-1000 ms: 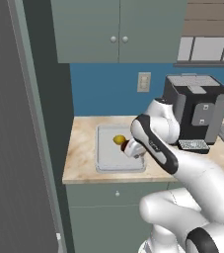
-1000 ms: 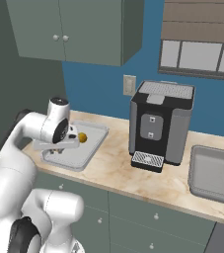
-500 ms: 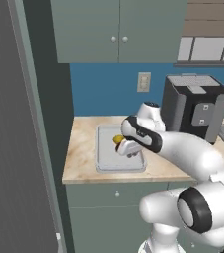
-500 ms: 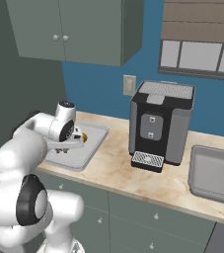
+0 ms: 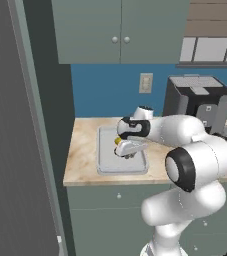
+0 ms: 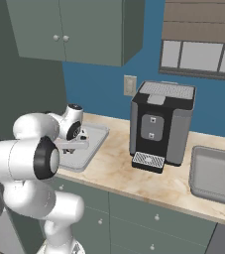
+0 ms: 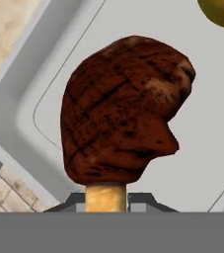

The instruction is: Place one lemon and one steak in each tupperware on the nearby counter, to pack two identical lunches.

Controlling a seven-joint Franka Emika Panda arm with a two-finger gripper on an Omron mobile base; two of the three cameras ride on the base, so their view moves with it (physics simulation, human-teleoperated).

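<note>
While hanging over the tupperware (image 7: pixel 19 106), the gripper (image 7: pixel 106 197) is pinching the steak (image 7: pixel 121 108). The lemon (image 7: pixel 222 12) is sitting just past it.

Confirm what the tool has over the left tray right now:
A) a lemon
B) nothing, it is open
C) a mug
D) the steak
D: in the hand view the tool is shut on the dark red-brown steak, held over the grey tupperware, with a lemon lying in that tray at the view's top edge.
</note>
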